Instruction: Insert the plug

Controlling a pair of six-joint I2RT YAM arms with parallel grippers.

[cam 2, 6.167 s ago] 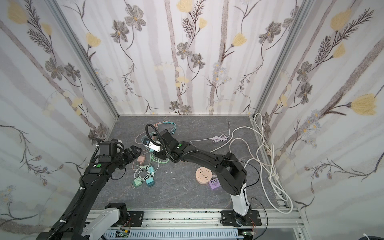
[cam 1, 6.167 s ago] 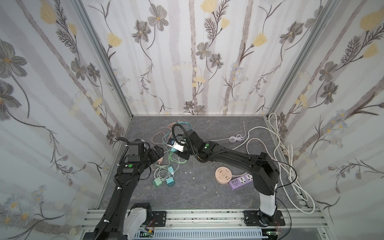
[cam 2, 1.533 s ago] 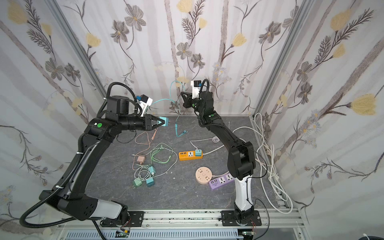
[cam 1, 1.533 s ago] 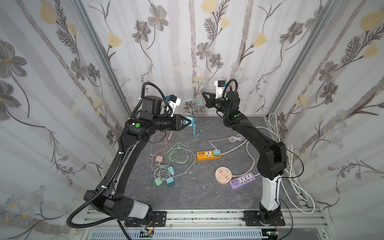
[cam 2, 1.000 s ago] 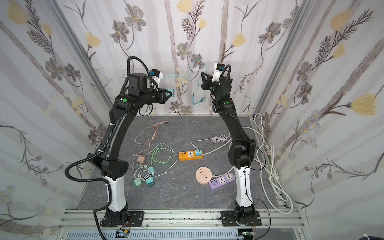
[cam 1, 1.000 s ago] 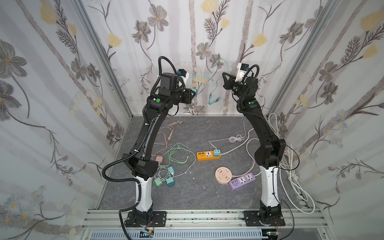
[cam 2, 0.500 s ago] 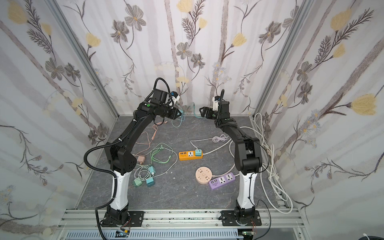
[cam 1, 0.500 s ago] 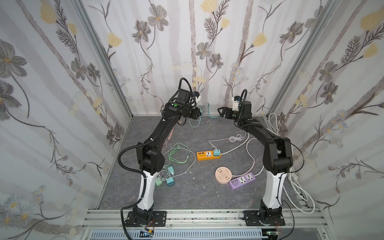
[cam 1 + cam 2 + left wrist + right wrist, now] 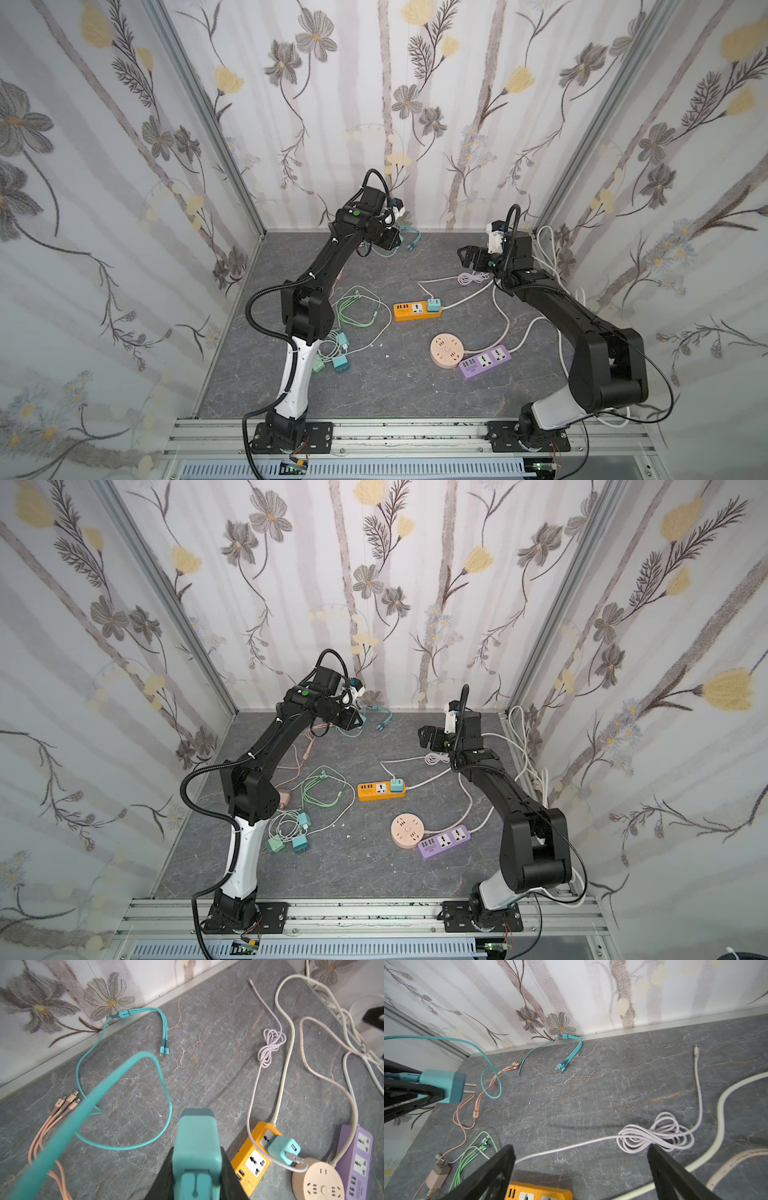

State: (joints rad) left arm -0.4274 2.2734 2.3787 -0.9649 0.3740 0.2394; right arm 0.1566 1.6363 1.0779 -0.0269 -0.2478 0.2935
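Left end effector (image 9: 196,1167) grips teal plastic charger plug (image 9: 197,1136), prongs free for orange power strip (image 9: 380,791) at five o'clock; right end effector (image 9: 580,1148) gapes empty.

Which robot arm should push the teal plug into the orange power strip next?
Left, probably. The left jaws are shut on the teal plug, prongs sticking out. The right jaws stand open and empty. The orange power strip has a free socket.

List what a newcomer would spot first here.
The teal charger plug is clamped in the left gripper above the far side of the table, prongs bare. Mid-table lies the orange power strip, and the right gripper hangs with jaws wide open, empty.
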